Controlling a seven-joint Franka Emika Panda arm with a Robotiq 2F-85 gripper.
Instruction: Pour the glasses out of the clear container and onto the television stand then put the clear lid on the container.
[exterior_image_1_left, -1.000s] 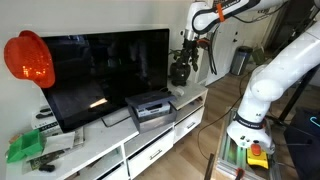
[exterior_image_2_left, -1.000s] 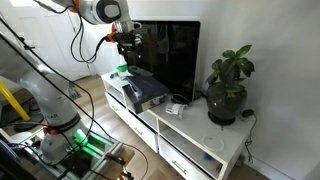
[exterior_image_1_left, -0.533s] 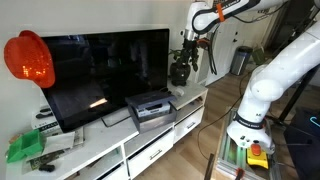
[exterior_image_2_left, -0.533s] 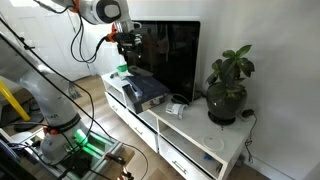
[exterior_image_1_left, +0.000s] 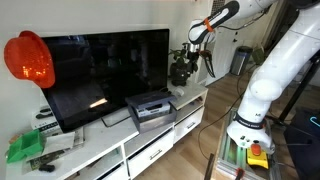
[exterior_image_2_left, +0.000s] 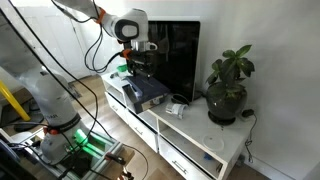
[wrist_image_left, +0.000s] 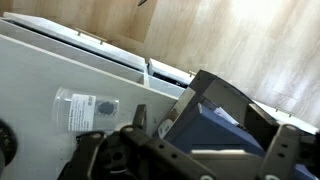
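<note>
With the gripper held over the grey-black box, its jaws seen apart and empty, the clear container, lying sideways on the television stand at nine o'clock, could be rolled away if nudged off-centre.

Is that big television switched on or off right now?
Off, it seems: the television screen is dark in both exterior views, showing only faint reflections.
</note>
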